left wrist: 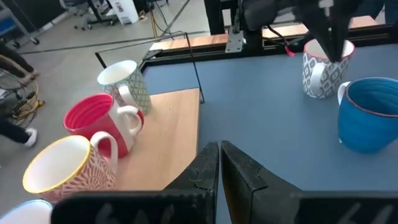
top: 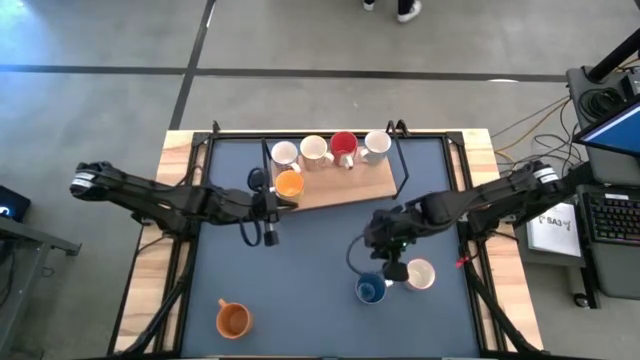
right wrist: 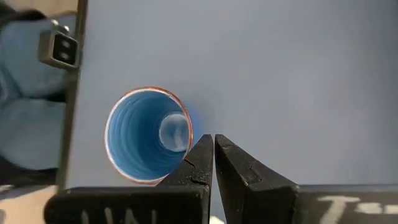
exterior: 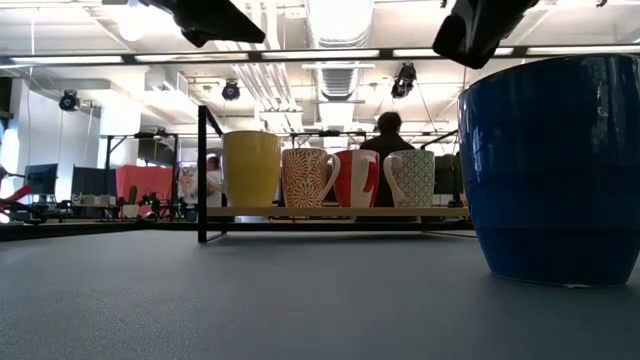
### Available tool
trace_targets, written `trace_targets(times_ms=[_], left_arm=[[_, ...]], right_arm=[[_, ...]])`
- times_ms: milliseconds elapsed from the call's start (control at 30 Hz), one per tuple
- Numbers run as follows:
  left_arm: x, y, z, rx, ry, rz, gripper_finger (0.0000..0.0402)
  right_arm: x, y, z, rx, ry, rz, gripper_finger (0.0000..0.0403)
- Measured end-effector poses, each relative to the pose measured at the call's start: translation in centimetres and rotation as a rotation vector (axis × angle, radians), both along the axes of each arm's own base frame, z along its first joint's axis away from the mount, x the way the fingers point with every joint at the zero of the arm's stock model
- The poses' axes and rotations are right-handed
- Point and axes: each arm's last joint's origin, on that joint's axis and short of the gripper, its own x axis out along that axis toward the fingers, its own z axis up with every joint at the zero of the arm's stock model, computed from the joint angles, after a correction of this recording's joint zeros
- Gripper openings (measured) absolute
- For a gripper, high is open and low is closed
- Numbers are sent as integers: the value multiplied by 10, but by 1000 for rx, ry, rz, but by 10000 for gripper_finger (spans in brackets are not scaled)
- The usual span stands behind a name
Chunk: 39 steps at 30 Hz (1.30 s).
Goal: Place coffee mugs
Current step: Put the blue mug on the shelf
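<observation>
5 ceramic mugs [top: 314,150] placed on wooden board [top: 370,182]; 3 left on counter [top: 300,270]. Left gripper [left wrist: 219,163], right gripper [right wrist: 213,155]: closed, empty.

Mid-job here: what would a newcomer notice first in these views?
A row of mugs on the wooden board at the table's far side: white, cream, red, patterned, with an orange one in front. The right end effector hangs shut just above the blue mug, beside another white mug. A lone orange mug sits near the front left.
</observation>
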Motion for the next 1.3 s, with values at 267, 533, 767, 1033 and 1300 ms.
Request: trace_targets(times_ms=[267, 533, 767, 1033, 1300], left_arm=[[7, -1, -4, -22, -4, 3, 0], [9, -3, -4, -59, -17, 13, 0], [8, -5, -5, -81, -21, 12, 0], [8, -6, -5, -83, -21, 12, 0], [8, -6, -5, -83, -21, 11, 0]], right_arm=[[8, 13, -15, -36, 50, 0, 9], [17, 30, -20, -24, 74, 8, 43], [27, 57, -32, -65, 111, 61, 137], [44, 63, -35, -97, 145, 11, 158], [43, 60, -34, -192, 171, -9, 125]])
